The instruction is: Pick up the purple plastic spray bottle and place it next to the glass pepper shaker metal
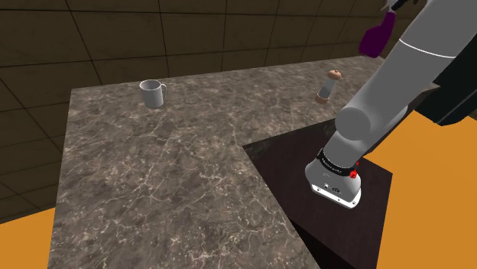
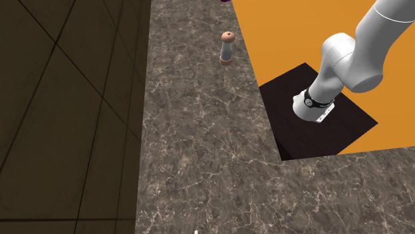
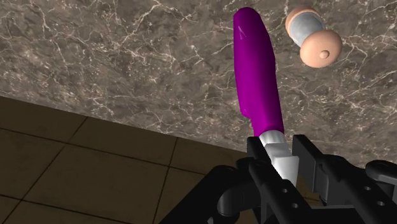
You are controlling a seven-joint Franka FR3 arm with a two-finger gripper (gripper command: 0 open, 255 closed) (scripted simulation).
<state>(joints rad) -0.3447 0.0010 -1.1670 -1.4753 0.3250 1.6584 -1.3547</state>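
A pale grey mug (image 1: 153, 93) stands upright near the far edge of the dark veined worktop (image 1: 153, 183), below a brown tiled wall (image 1: 115, 30); orange floor (image 2: 299, 33) borders the worktop

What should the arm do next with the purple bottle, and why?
Probably lower it gently. The gripper is shut on the white neck of the bottle, which hangs above the counter, and the shaker stands close beside it, so setting it down here should leave them side by side.

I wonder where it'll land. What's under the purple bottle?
Below the purple spray bottle lies marbled countertop, with the pepper shaker standing close beside that spot. The gripper clasps the bottle's white neck. The patch of counter straight behind the bottle's body is bare.
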